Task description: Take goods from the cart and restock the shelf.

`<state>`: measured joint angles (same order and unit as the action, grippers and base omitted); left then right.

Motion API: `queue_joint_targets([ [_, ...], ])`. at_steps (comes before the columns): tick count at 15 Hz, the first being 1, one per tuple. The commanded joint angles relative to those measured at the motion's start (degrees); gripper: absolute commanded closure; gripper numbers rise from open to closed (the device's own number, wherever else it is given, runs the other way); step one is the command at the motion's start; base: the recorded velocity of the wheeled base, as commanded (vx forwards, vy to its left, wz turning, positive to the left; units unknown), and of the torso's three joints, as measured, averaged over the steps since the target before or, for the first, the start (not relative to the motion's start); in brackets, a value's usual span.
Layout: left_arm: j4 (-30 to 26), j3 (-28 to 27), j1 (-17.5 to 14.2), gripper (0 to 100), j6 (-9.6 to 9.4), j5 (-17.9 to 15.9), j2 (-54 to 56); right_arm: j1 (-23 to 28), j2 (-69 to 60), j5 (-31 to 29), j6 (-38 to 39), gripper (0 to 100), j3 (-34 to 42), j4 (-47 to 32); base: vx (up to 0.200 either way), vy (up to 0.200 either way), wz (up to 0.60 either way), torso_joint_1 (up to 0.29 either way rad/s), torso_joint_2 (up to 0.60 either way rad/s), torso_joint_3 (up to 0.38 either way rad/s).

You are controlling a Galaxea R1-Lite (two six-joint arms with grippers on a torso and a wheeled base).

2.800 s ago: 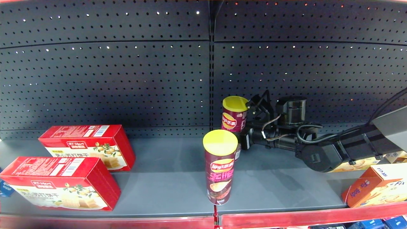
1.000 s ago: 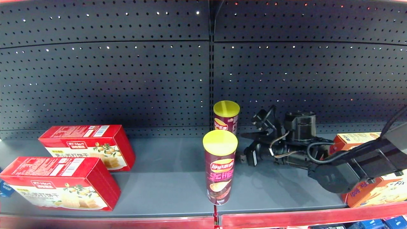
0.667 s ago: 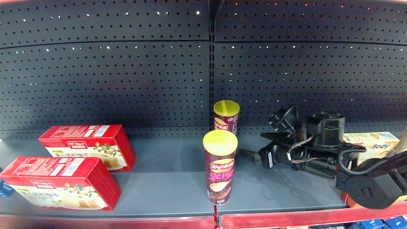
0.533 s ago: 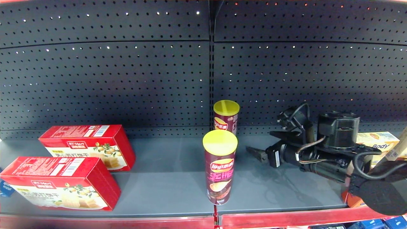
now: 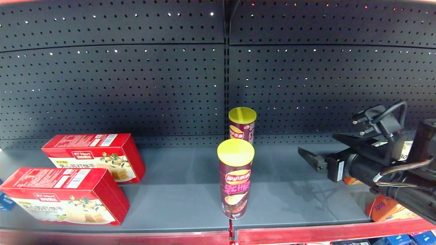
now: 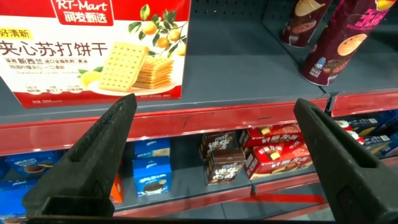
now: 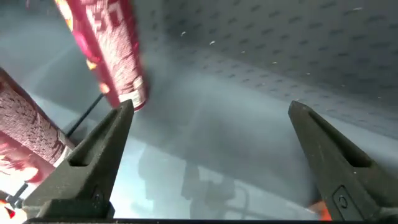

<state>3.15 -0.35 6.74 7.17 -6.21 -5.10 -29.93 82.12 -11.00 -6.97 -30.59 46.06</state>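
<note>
Nearest, the left gripper hangs before the shelf's red front edge, its jaws wide apart and empty. A red cracker box lies just beyond its fingers. The right gripper is over the shelf, also spread wide with nothing held. An orange box sits under its arm, nearer the front edge. Off its fingertips, toward the left gripper's side and well apart from it, stand 2 chip cans. The front can is nearer than the tips, and the rear can is farther back, by the pegboard.
</note>
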Motion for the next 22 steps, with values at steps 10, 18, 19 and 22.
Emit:
queue_joint_targets([
  [10,5.91,-11.95,-0.59,0,-20.53,1.63,-29.36,6.55,-14.18,-4.74,-0.32,0,2.55,-1.93,0.0,0.0,0.0,0.0,0.0,0.0],
  [18,21.9,-14.24,14.7,0,-17.45,20.09,-54.76,13.23,-19.1,-4.65,-0.23,0,8.0,-2.46,0.0,0.0,0.0,0.0,0.0,0.0],
  [19,22.96,-15.29,18.83,0,-15.52,20.18,-55.81,13.93,-19.98,-4.65,-0.23,0,9.58,-2.46,0.0,0.0,0.0,0.0,0.0,0.0],
  [22,20.32,-16.96,23.32,0,-14.29,19.56,-58.1,16.48,-21.82,-4.65,-0.32,0,11.51,-2.55,0.0,0.0,0.0,0.0,0.0,0.0],
])
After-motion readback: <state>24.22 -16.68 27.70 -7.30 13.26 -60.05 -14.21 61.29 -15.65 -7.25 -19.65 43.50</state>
